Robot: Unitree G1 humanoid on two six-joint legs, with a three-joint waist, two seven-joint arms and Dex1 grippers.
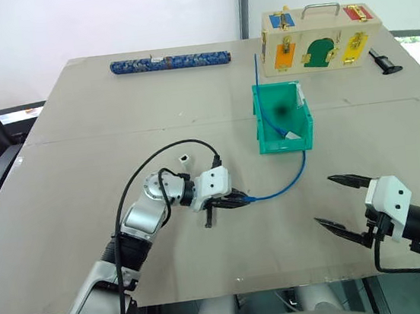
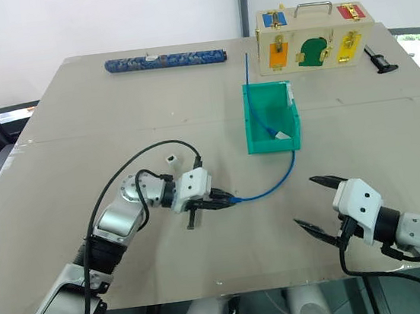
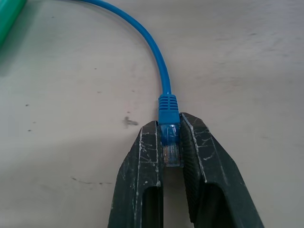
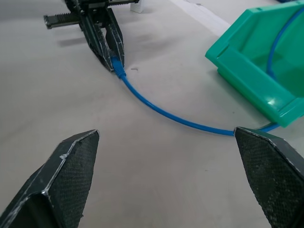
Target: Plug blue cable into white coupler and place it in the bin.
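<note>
The blue cable (image 1: 286, 186) curves across the table from the bin's front toward my left gripper (image 1: 238, 198). That gripper is shut on the cable's clear plug (image 3: 171, 152), with the blue boot just past its fingertips. The tiny white coupler (image 1: 185, 158) stands on the table just behind my left wrist, apart from the gripper. The teal-green bin (image 1: 306, 118) sits at centre right. My right gripper (image 1: 323, 201) hovers near the table's front right, open and empty, facing the cable (image 4: 166, 114) and the left gripper (image 4: 116, 59).
A pale wooden box with coloured latched doors (image 1: 322, 36) stands at the back right, with a black tool (image 1: 384, 61) beside it. A dark blue patterned roll (image 1: 170, 62) lies at the back. A straight thin blue cable (image 1: 257, 75) leans out over the bin's far rim.
</note>
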